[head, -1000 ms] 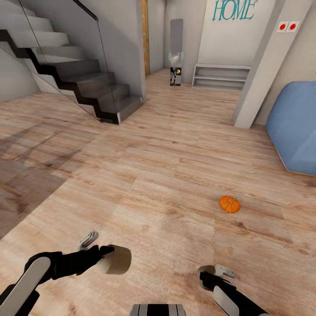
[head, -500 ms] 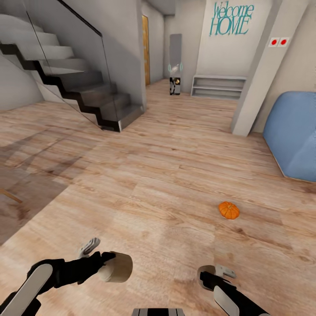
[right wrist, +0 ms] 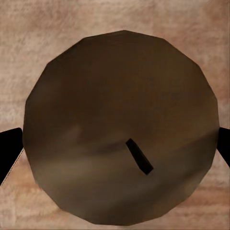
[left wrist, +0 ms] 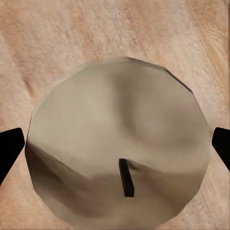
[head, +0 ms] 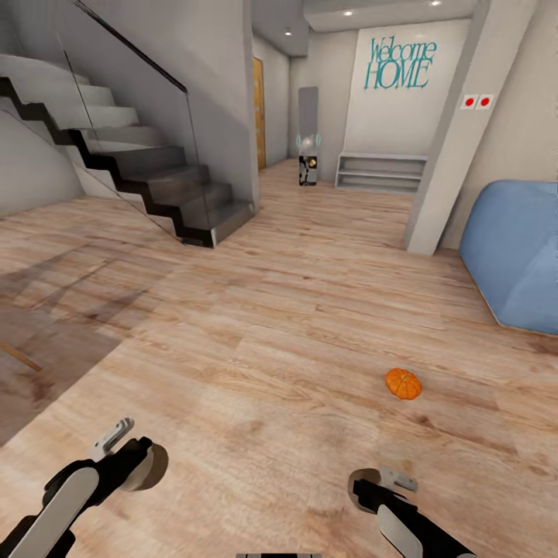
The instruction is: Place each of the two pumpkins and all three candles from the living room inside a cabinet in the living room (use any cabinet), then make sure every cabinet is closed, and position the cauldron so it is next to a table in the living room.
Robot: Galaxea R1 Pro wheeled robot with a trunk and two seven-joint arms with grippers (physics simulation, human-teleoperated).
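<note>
The left gripper (head: 143,465) has been swung outward to the left and turned more downward, and the head camera has been tilted up. A candle (left wrist: 120,143) is pinched between its fingers; a second candle (right wrist: 122,127) is clamped in the right gripper (head: 364,484). One pumpkin (head: 404,384) is left on the floor (head: 271,333), ahead to the right. Transport to a cabinet is judged under way.
</note>
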